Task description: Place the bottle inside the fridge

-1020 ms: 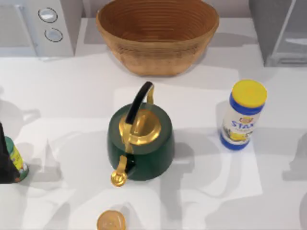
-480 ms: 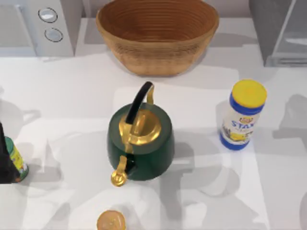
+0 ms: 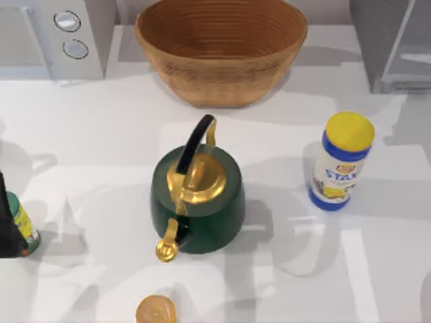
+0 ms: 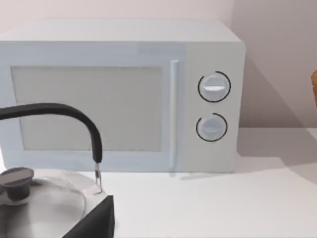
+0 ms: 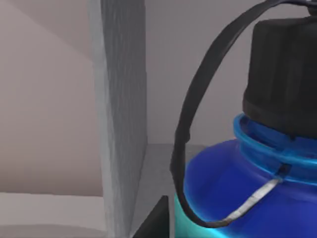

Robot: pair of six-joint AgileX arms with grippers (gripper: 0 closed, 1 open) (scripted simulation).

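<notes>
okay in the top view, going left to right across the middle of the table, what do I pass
Green can at the left edge → green kettle with gold lid → blue canister with yellow lid.

Bright, even light washes the white table [image 3: 101, 121], and soft grey shadows overlap all across it, the darkest pooling right of the green kettle [image 3: 196, 202] and beside the yellow-capped can [image 3: 340, 161]. A soft sheen sits on the kettle's gold lid, no harsh glare anywhere. Up close, the blue bottle [image 5: 247, 188] and the microwave [image 4: 124, 94] look slightly soft, evenly lit.
</notes>
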